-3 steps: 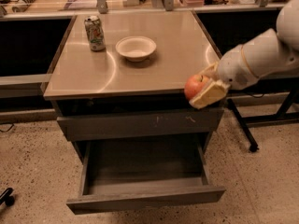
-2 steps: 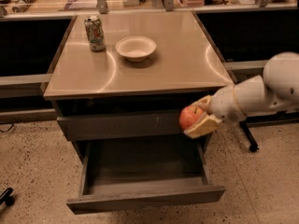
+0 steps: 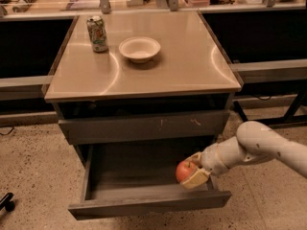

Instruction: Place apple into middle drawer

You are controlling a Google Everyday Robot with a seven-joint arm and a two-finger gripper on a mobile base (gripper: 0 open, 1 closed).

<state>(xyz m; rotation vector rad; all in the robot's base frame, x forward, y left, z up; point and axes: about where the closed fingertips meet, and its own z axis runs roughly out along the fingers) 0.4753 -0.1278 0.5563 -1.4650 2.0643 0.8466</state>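
You have the apple [image 3: 185, 170], round and red-orange, clasped between the fingers of the gripper [image 3: 193, 171]. The gripper sits over the right end of the middle drawer [image 3: 144, 204], just behind the front panel and near the front-right corner. You cannot tell whether the apple touches the drawer floor. Your middle drawer is pulled well out: wide, shallow and dark grey, with a plain, handle-less front panel and low side walls.

The middle drawer [image 3: 148, 203] lies free left of the tool [image 3: 191, 170] gripping the apple [image 3: 183, 171]; the scratched drawer front [image 3: 144, 127] overhangs.
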